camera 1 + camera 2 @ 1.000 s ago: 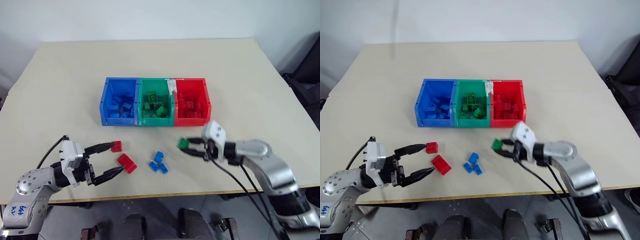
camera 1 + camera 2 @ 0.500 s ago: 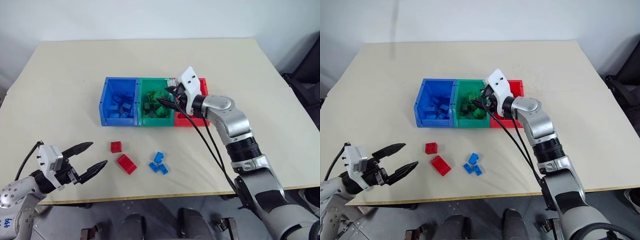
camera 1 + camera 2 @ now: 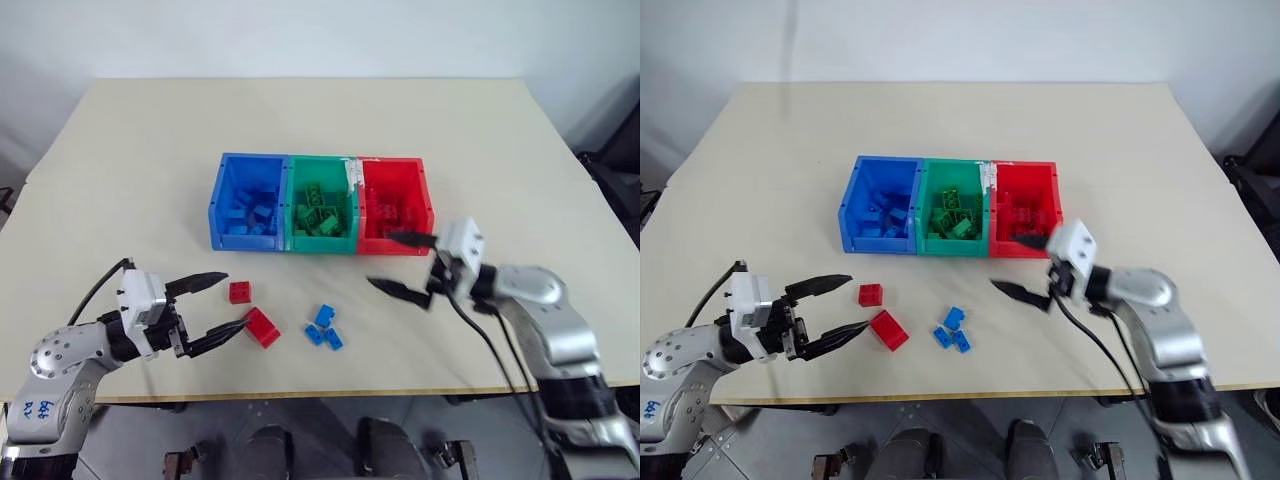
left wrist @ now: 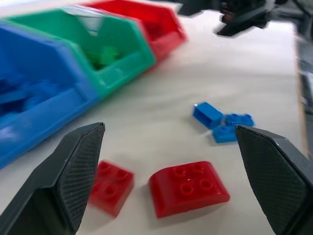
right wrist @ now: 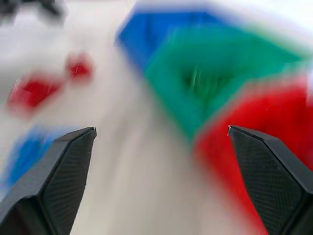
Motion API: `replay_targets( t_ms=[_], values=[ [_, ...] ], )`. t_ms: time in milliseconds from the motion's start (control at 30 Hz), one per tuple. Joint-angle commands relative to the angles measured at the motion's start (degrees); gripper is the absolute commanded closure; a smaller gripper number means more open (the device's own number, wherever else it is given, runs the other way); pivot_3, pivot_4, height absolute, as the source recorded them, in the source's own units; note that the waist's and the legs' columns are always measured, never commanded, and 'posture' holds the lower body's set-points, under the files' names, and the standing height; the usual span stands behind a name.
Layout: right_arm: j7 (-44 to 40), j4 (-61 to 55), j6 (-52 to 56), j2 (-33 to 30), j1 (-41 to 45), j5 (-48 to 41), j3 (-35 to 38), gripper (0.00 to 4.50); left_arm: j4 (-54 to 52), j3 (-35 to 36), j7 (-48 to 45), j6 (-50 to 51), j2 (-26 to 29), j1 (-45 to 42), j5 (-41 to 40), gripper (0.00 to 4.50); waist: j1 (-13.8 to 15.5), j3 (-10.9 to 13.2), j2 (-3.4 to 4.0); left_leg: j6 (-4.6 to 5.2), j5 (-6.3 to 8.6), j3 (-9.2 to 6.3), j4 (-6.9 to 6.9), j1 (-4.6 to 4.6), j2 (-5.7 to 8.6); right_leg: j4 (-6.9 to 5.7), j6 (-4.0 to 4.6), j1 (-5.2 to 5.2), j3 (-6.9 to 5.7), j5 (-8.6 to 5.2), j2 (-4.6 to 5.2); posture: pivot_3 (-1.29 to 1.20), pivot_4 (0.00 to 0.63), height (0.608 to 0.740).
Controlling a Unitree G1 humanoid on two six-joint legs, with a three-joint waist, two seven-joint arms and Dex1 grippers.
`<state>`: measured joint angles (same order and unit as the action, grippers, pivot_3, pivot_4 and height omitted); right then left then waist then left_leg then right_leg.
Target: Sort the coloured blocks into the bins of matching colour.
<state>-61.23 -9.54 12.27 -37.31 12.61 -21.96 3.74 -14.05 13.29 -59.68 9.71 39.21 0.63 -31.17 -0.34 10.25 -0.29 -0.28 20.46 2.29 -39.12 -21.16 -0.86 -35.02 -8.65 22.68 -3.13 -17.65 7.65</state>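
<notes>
Table (image 3: pixel 120 150): three joined bins sit mid-table in a row, blue bin (image 3: pixel 222 205) on the robot's left, green bin (image 3: pixel 291 205) in the middle, red bin (image 3: pixel 428 205) on the right. Each bin holds blocks of its own colour.

Loose blocks on the table, on the near side of the bins: a small red block (image 3: pixel 239 292), a larger red block (image 3: pixel 263 327) just beside it and nearer the robot, and a tight cluster of three blue blocks (image 3: pixel 323 329) right of the red ones, in front of the green bin. All five lie flat on the table, apart from either gripper.

Left gripper (image 3: pixel 228 304): fingers spread wide, nothing between them, roughly level above the table. Its tips bracket the two red blocks from the left; one tip is near the small red block, the other close to the larger red block. Contact cannot be told. In the left wrist view both red blocks lie between the open fingers.

Right gripper (image 3: pixel 397 263): fingers spread wide, empty, in front of the red bin's near right corner, pointing left toward the space in front of the green bin, well apart from the blue cluster.
</notes>
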Motion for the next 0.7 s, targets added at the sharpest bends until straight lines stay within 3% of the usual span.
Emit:
replay_targets(
  t_ms=[33, 200, 467, 567, 700],
  values=[
    [-3.26, -2.03, -5.37, -4.43, -6.21, -1.04, 6.82, 0.01, 0.90, -3.04, -3.72, -3.24, -0.13, -2.76, 0.93, 0.00, -0.04, 0.00, 0.01, 0.00, 0.00, 0.05, -0.01, 0.03, -0.03, 0.02, -0.01, -0.01, 0.00, 0.01, -0.02, 0.00, 0.150, 0.740],
    [-5.54, -3.11, -6.63, -7.73, -11.92, -1.67, 8.14, 0.01, 2.81, -4.96, -8.90, -4.72, -0.09, -4.86, -0.18, 0.00, -0.14, 0.00, 0.00, -0.07, -0.04, 0.09, -0.02, 0.12, -0.12, -0.01, -0.01, -0.02, 0.02, 0.00, -0.10, 0.00, 0.150, 0.740],
    [2.03, -17.11, 13.39, -5.04, -6.34, -4.72, -5.05, 0.01, 7.59, -3.92, -13.27, -11.05, 0.83, -4.60, 1.14, 0.00, 0.24, 0.00, 0.01, -0.16, -0.12, -0.02, -0.09, 0.16, -0.14, -0.17, 0.01, -0.01, 0.03, 0.00, -0.10, 0.00, 0.150, 0.740],
    [8.33, -20.04, 20.91, -0.88, -2.79, -2.45, -12.88, 0.01, 6.87, -2.70, -14.90, -11.01, 2.69, -1.05, 0.89, 0.00, 0.27, -0.01, -0.01, -0.11, -0.09, -0.12, -0.10, 0.05, -0.08, -0.11, 0.02, 0.00, 0.00, 0.00, -0.05, 0.00, 0.150, 0.740],
    [12.59, -19.01, 22.98, 1.61, -1.75, 0.86, -16.79, 0.01, 3.99, -1.59, -13.53, -9.69, 3.61, 2.41, 0.45, 0.00, 0.38, -0.01, -0.01, -0.08, -0.07, -0.18, -0.09, 0.01, -0.06, -0.08, 0.03, 0.03, -0.01, 0.00, -0.03, 0.00, 0.150, 0.740]
  ],
)
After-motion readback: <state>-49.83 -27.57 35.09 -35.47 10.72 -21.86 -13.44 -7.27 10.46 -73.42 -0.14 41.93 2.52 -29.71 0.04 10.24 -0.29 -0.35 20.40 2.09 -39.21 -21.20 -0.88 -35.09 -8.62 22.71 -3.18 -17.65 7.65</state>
